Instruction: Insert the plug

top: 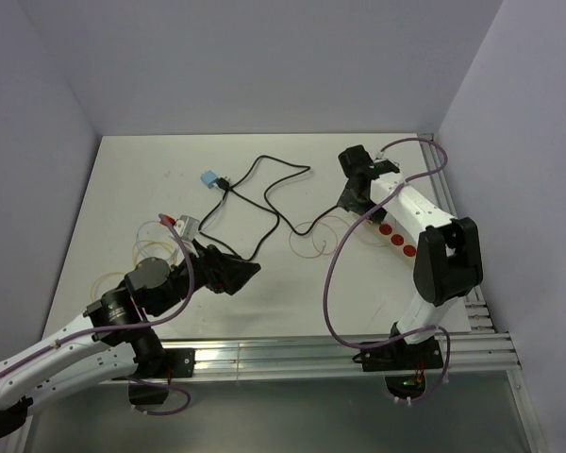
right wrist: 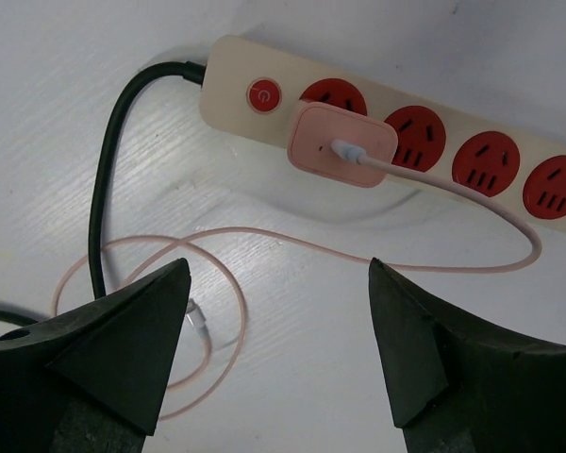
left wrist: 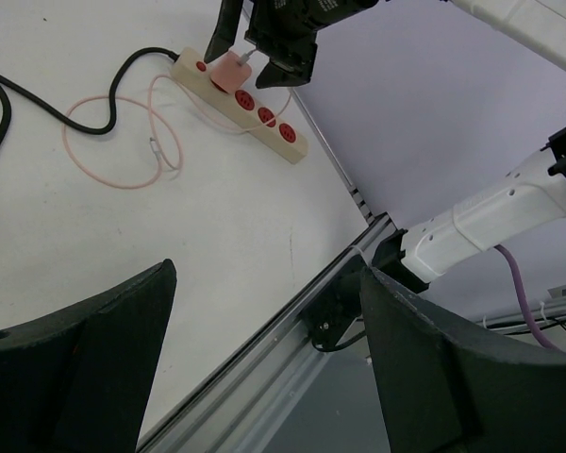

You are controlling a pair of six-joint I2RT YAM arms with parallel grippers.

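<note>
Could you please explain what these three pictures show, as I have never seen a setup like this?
Two robot arms are bolted at the near edge of a white table. The overhead picture comes from a fixed camera above and behind them. The other two come from cameras on each wrist, so the dark shapes at the bottom are that arm's own fingers.

On the table lies a cream power strip with red sockets and a black cord. A pink charger plug sits in its first socket, with a thin pink cable trailing from it. Farther off, a small blue plug lies at the end of a black cable.

The right gripper hovers open over the pink plug, holding nothing. The left gripper is also open and empty.
</note>
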